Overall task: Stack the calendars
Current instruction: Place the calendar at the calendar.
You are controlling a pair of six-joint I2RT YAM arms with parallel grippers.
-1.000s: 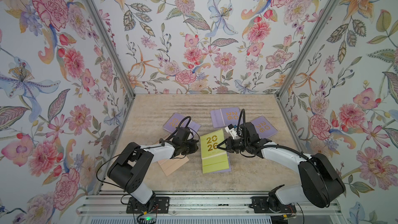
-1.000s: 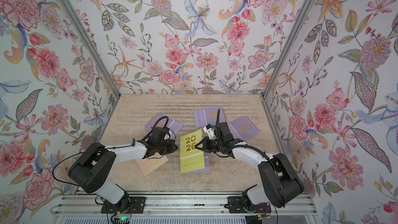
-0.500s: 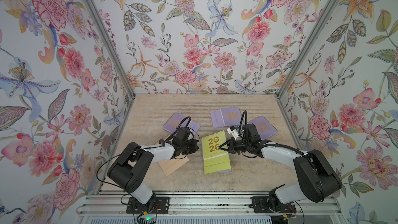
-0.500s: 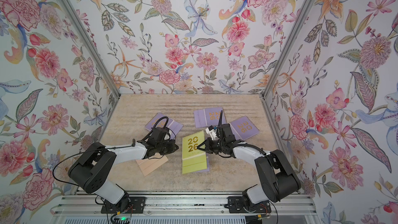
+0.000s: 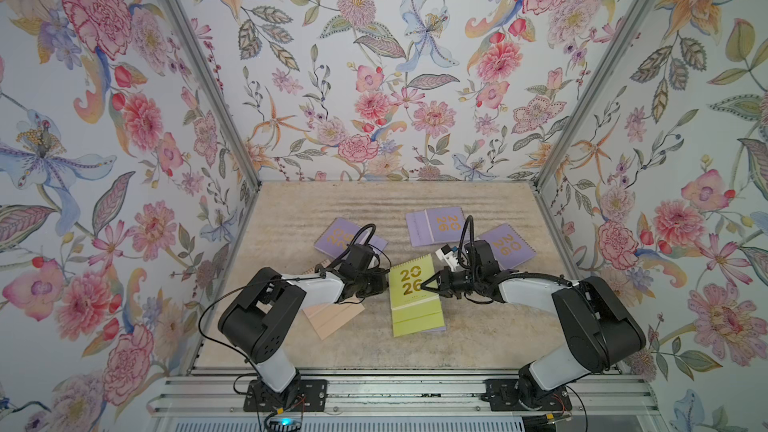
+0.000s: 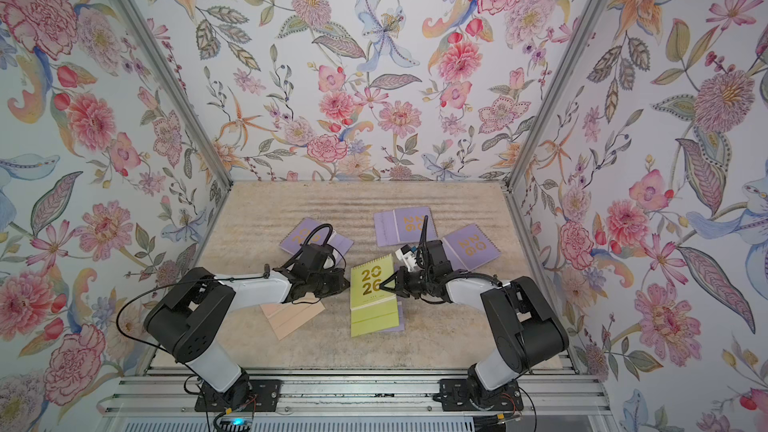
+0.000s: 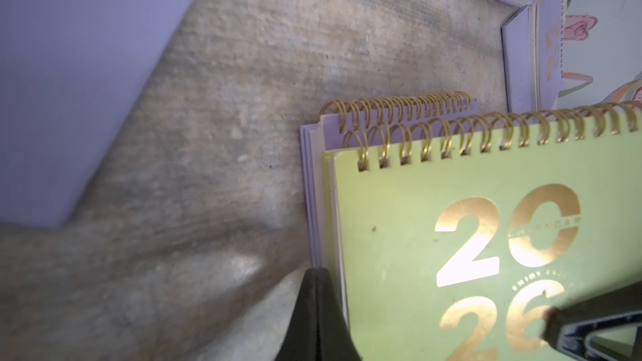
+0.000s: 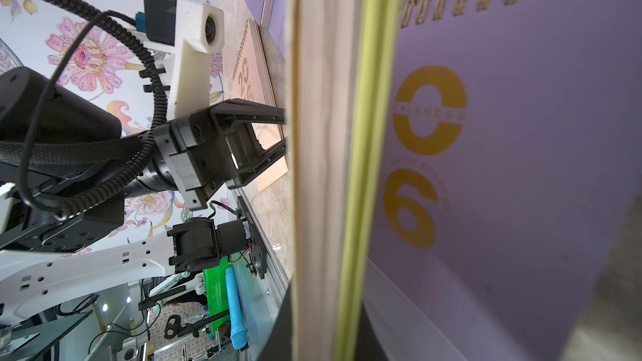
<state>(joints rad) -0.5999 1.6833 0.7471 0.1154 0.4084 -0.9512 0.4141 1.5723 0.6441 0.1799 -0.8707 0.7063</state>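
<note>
Six calendars lie on the worktop [image 5: 478, 338]. A green calendar [image 5: 415, 303] is held tilted over a lilac calendar [image 7: 311, 182] mid-front, one peach calendar [image 5: 332, 317] lies front-left, and farther back are the left lilac [image 5: 332, 236], back lilac [image 5: 434, 224] and right lilac [image 5: 507, 245]. The left gripper [image 5: 385, 283], closed and empty, is at the green calendar's left edge; the right gripper [image 5: 424, 284] holds its right edge.

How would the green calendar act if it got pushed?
Probably slides rather than rolls: the green calendar is flat, held tilted over a lilac one. Its card cover looks stiff, though the spiral rings likely let pages flap if lifted.
</note>
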